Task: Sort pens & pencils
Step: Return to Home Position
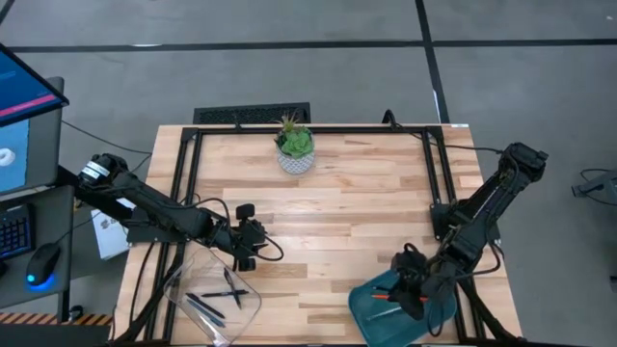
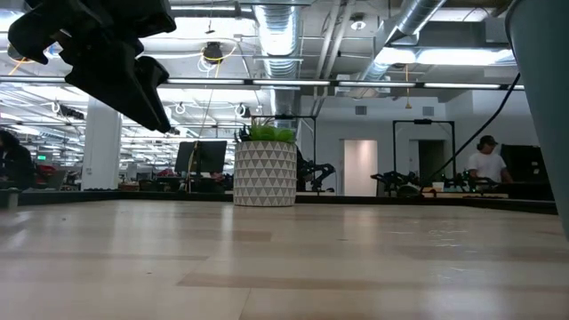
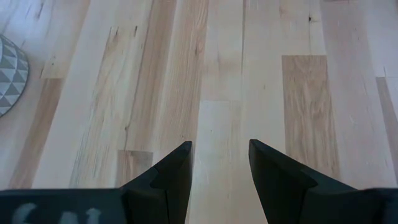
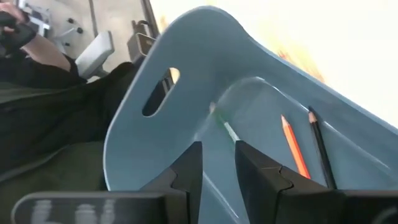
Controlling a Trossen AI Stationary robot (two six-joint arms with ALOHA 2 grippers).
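As far as could be judged from above, the sorting was all but finished: no stick was seen loose on the wooden table (image 1: 366, 193), and both bins were loaded. Several dark pens (image 1: 206, 306) were laid flat in the transparent bin (image 1: 178, 280) at the table's near left corner, crossed at loose angles.

Over in the blue bin (image 1: 368, 316), at the near right, three pencils were counted through the right wrist view. An orange-red pencil (image 4: 294, 151) and a black pencil (image 4: 319, 148) were laid just beside each other, nearly parallel. A green pencil (image 4: 225, 127) was set apart from them, toward the wall with the handle slot, half lost in glare. All were thin and straight, with sharpened points where tips could be made out.

The right gripper (image 4: 217, 148) was held just over the blue bin, its fingers parted a little and nothing caught between them. The left gripper (image 1: 253, 241) was poised above bare boards just beside the transparent bin's far edge, its fingers spread and likewise empty.

What was left, by the look of it, was only for both arms to be drawn back to rest. Whether every stick had been accounted for could not be settled, since the bins' contents were partly hidden.
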